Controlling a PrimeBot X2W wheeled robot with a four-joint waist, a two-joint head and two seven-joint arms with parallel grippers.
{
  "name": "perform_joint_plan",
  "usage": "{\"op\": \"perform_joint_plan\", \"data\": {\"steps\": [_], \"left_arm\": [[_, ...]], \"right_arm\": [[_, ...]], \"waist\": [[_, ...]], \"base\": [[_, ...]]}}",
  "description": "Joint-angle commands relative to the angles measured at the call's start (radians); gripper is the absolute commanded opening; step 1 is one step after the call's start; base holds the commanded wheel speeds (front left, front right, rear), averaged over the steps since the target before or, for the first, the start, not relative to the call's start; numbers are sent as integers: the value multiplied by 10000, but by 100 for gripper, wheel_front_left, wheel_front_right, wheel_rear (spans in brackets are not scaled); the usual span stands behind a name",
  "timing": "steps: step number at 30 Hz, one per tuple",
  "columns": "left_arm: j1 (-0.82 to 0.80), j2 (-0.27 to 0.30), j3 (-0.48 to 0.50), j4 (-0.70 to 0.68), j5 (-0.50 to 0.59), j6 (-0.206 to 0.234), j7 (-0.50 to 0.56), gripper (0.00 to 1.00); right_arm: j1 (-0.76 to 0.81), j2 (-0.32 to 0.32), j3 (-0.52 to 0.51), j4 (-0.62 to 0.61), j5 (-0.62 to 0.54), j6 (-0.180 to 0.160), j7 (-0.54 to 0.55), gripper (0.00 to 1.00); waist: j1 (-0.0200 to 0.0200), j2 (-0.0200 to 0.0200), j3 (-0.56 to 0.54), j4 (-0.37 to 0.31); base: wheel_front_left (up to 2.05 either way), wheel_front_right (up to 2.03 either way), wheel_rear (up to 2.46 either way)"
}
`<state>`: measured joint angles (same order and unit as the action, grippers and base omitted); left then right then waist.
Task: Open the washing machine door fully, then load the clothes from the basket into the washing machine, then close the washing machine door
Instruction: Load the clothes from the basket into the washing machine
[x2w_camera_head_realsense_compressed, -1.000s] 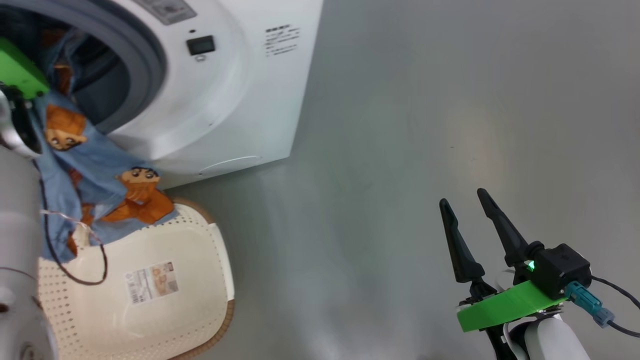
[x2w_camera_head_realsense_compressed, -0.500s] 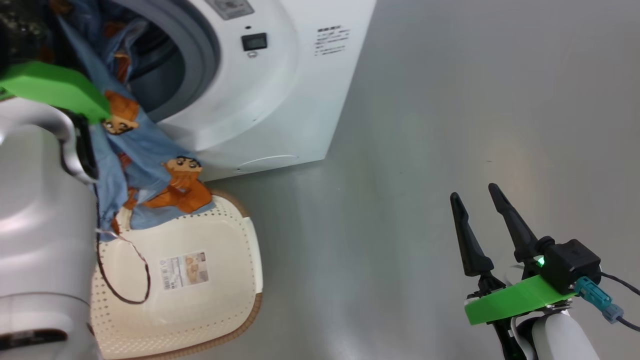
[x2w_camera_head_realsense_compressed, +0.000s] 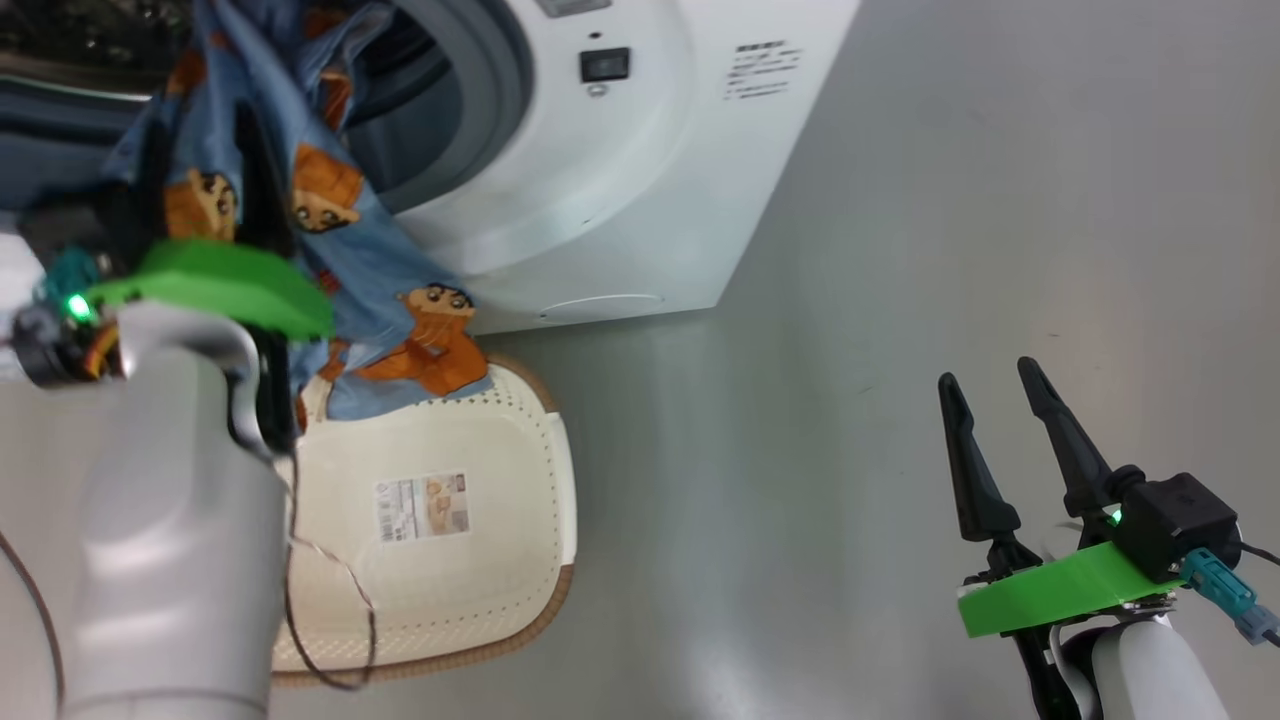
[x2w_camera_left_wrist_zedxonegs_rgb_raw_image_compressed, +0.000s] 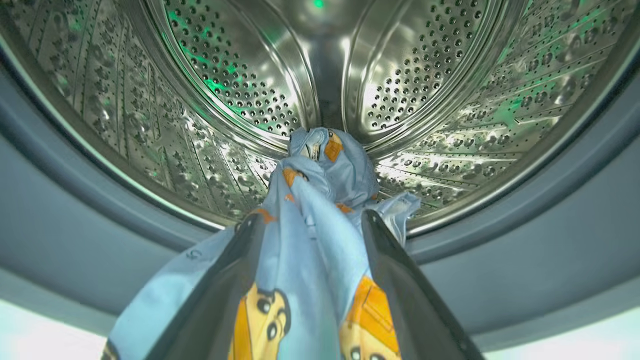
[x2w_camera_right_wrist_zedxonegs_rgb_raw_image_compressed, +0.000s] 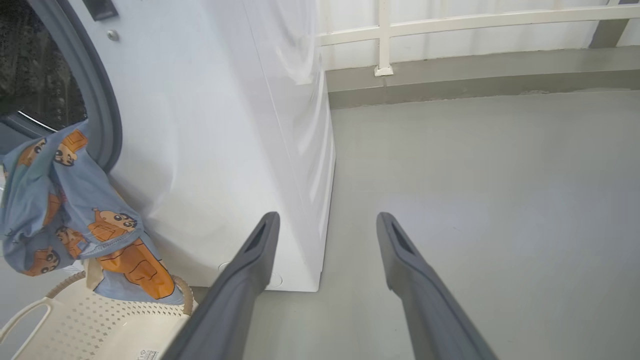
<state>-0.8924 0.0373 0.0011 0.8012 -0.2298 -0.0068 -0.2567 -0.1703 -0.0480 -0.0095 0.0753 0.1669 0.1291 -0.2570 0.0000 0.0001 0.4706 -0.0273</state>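
Left gripper (x2w_camera_left_wrist_zedxonegs_rgb_raw_image_compressed: 311, 217): two long dark grey fingers (x2w_camera_left_wrist_zedxonegs_rgb_raw_image_compressed: 220, 295), matt, tapering to blunt tips.
Right gripper (x2w_camera_head_realsense_compressed: 985, 372): the same slim dark pair, each finger with a slot-like recess near the tip.
Left wrist plate (x2w_camera_head_realsense_compressed: 215, 285): flat bracket, bright green, rounded edge.
Right wrist plate (x2w_camera_head_realsense_compressed: 1060, 598): matching green bracket.
Camera block (x2w_camera_head_realsense_compressed: 1170, 525): black boxy housing on the right wrist plate, with a small green lamp (x2w_camera_head_realsense_compressed: 1115, 517).
Teal plug (x2w_camera_head_realsense_compressed: 1215, 592): angular connector with a dark cable leading off it.
Left forearm (x2w_camera_head_realsense_compressed: 170, 540): pale silver-grey glossy shell; a thin dark wire (x2w_camera_head_realsense_compressed: 370, 625) loops beside it.
Right forearm (x2w_camera_head_realsense_compressed: 1140, 670): white rounded shell.
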Motion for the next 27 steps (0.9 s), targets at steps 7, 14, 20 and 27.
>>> {"op": "perform_joint_plan", "data": {"steps": [7,14,20,27], "left_arm": [[1920,224,306,-1632,-701,-451,-47,100],[3281,194,333,-3075,-1063,-411,71,100],[4284,165,121,-4112,-1324,-360,323,100],[5616,148,-131,-5435,-1543,-92,628,100]], "right_arm": [[-324,-22,158,-293,-282,16,-48,100],[-365,-22,135,-274,-325,16,-48,100],[-397,-22,178,-229,-321,16,-48,100],[-431,-22,176,-246,-304,16,-48,100]], "waist": [[0,-1,282,427],[0,-1,344,559],[0,-1,349,506],[0,-1,401,375]], "base": [[0,0,0],[0,0,0],[0,0,0],[0,0,0]]}}
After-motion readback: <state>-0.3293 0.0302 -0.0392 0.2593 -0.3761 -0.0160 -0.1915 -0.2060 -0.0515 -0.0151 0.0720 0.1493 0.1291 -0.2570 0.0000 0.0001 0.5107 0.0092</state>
